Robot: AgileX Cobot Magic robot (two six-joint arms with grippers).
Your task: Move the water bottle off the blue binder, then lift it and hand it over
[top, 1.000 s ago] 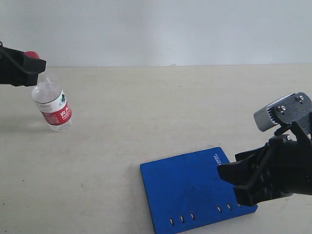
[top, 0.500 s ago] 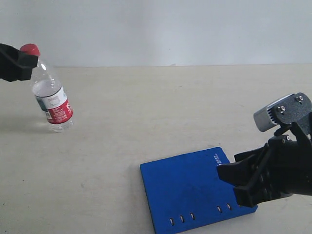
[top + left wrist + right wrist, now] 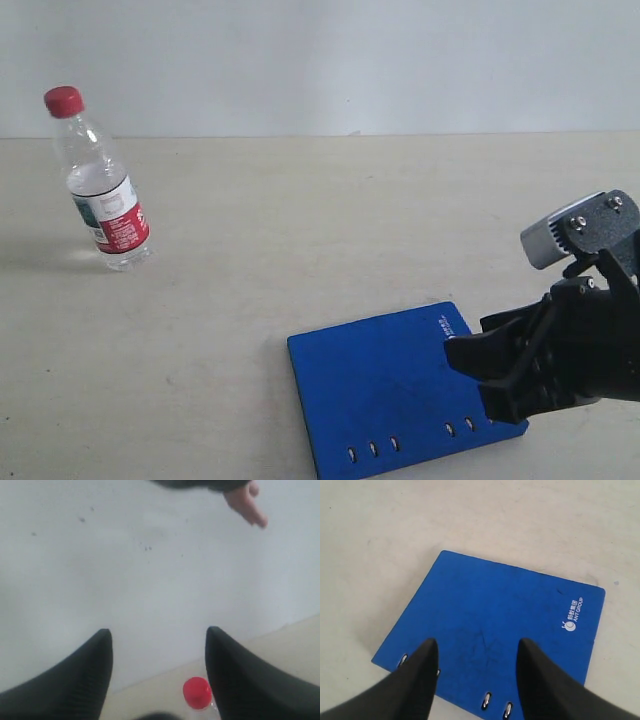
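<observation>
The water bottle (image 3: 103, 195) stands on the table at the far left, leaning with its red cap (image 3: 62, 100) tipped left, and nothing holds it. In the left wrist view my left gripper (image 3: 159, 631) is open, and the red cap (image 3: 196, 693) shows low down beside one finger. That gripper is outside the exterior view. The blue binder (image 3: 385, 390) lies flat near the front, bare on top. My right gripper (image 3: 468, 375) hovers open over the binder's right edge. The right wrist view shows the binder (image 3: 495, 605) under that open right gripper (image 3: 476, 645).
A person's hand (image 3: 247, 505) reaches in at the edge of the left wrist view, against the pale wall. A beige table (image 3: 330, 220) stretches between bottle and binder. The binder's white logo (image 3: 571, 614) and metal slots (image 3: 495, 705) are visible.
My left gripper has let go of the bottle's neck and drawn back out of the exterior view to the left. The bottle stays in place, leaning. The right arm has not moved.
</observation>
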